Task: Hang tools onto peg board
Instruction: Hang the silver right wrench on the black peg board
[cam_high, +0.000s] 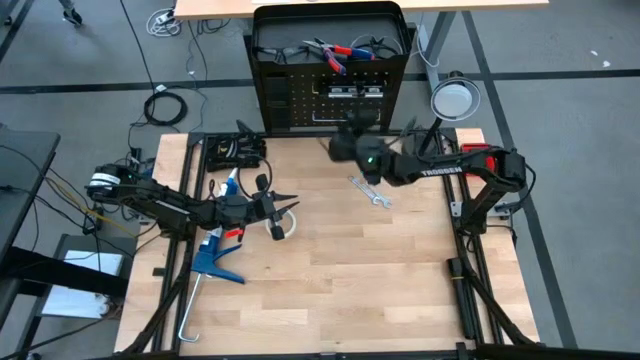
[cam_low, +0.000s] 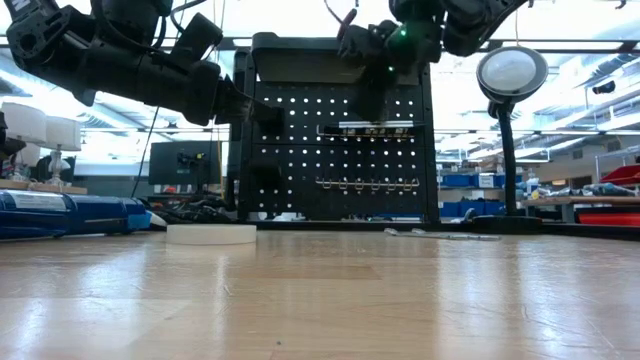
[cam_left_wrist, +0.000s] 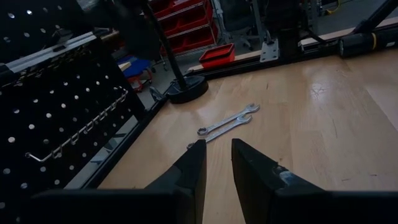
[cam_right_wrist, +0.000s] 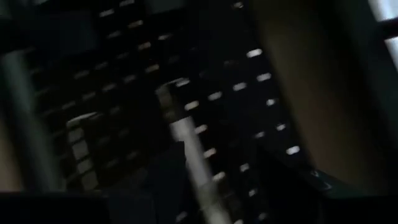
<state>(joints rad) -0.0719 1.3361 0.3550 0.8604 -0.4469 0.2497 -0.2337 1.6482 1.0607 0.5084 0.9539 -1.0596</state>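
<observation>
The black peg board (cam_high: 300, 95) stands upright at the table's far edge, and it fills the right wrist view (cam_right_wrist: 124, 93). A black bar with pale windows (cam_low: 365, 128) sits level on its face, high up. My right gripper (cam_low: 375, 100) is right at the board, just above that bar. My left gripper (cam_left_wrist: 217, 155) is open and empty above the table's left middle, over a white tape roll (cam_high: 283, 226) that lies flat. Two silver wrenches (cam_high: 370, 190) lie side by side on the table before the board. Red-handled pliers (cam_high: 335, 52) lie in the box frame behind the panel.
A blue caulking gun (cam_high: 215, 255) lies at the table's left near side. A round lamp (cam_high: 455, 97) on a black stand is at the far right corner. Dark items (cam_high: 235, 150) lie at the far left. Rows of silver hooks (cam_low: 365, 184) stick out of the board.
</observation>
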